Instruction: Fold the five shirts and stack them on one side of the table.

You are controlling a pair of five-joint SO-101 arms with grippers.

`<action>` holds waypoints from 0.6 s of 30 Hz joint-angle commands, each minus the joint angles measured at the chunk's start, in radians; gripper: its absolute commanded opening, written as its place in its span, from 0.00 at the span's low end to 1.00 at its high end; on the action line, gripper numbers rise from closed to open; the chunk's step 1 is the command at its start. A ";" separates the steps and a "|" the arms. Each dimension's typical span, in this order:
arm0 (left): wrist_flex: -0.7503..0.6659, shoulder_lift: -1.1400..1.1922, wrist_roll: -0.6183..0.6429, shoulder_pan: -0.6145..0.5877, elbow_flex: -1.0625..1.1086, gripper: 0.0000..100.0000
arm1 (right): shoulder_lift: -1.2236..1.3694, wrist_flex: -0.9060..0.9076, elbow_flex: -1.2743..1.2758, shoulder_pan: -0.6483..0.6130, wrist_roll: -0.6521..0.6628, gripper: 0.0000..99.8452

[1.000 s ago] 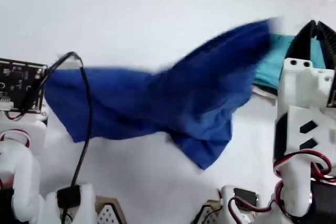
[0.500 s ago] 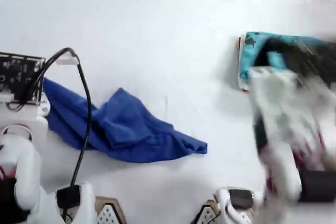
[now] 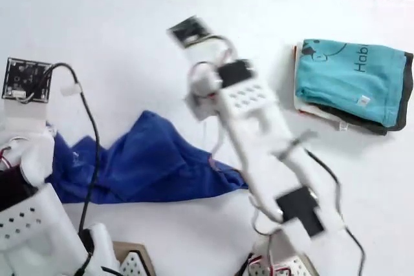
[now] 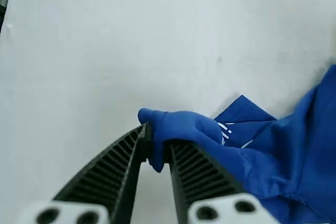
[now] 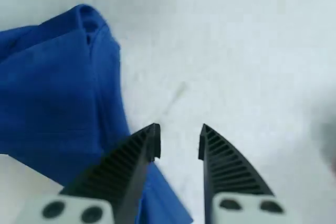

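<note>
- Left claw (image 4: 156, 139): jaws pressed together on a bunched corner of the blue shirt (image 4: 273, 156). A nub of cloth pokes out past the tips. I judge the grip secure.
- Right claw (image 5: 178, 139): jaws spread, nothing between them, bare table (image 5: 252, 51) showing through the gap. One jaw overlaps the shirt's hemmed edge; the other hangs over table alone.
- Bearing from the right claw: the cloth lies to one side only, the side toward the left arm. (I get this by matching the wrist view against the high view, where the right arm (image 3: 259, 127) crosses above the shirt's end.)
- Lie of the shirt: crumpled, not spread, on the near half of the table. Its long axis runs across the table, from the left arm's side to beneath the right arm.
- Stack of folded shirts (image 3: 349, 82): teal one on top, on the table's right side, well apart from the blue shirt.
- Assessment: one end of the shirt is held and the opposite end lies free. The right arm is the nearer to that free end. The coming move calls for the right claw to shift sideways onto the hem beside it and close there.
- Risk noted: the cloth is doubled over at that edge, so the claw may take two layers rather than one.
</note>
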 commanded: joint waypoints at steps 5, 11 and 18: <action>-0.074 -0.015 -0.012 -0.034 0.053 0.03 | 0.288 0.077 -0.169 -0.179 -0.061 0.13; -0.100 -0.015 -0.012 -0.034 0.054 0.03 | 0.455 0.173 -0.316 -0.197 -0.141 0.13; -0.110 -0.009 -0.012 -0.031 0.056 0.03 | 0.509 0.292 -0.393 -0.234 -0.137 0.13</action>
